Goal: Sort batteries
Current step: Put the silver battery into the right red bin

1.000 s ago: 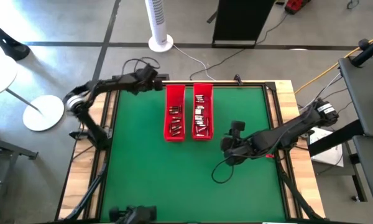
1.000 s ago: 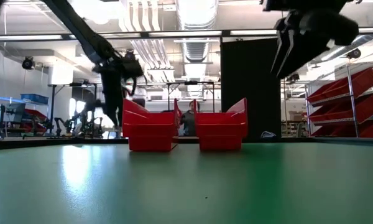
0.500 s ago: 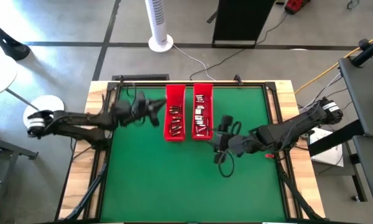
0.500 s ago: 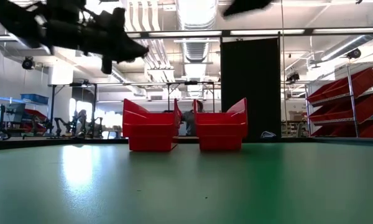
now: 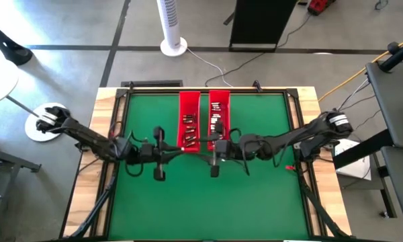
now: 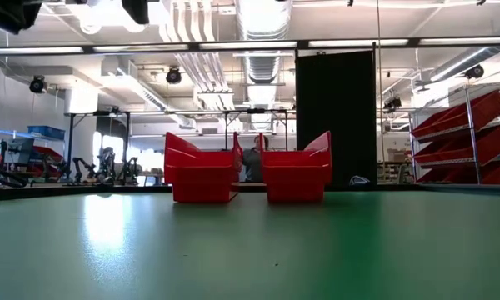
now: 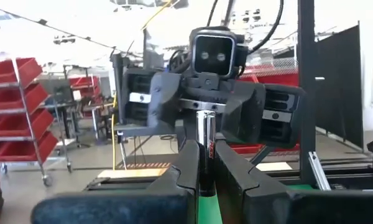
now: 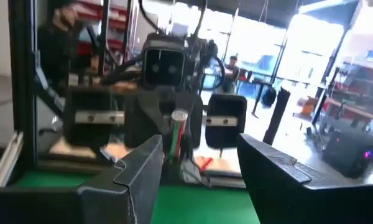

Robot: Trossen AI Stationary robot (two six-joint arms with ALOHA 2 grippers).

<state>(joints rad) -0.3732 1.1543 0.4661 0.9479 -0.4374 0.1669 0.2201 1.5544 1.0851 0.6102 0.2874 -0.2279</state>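
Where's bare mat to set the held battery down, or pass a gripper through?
The green mat is bare across its near half and beside each red tray, out to the frame. It is crowded mid-table: left gripper, holding a battery, faces right gripper just before the trays.

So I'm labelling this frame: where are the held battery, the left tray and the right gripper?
battery [image 7: 207, 149]: left wrist view, middle of its upright silvery body between the left gripper's fingers.
left tray [image 5: 189, 99]: high view, bare red floor at its far end.
right gripper [image 5: 215, 171]: high view, between its fingertips.
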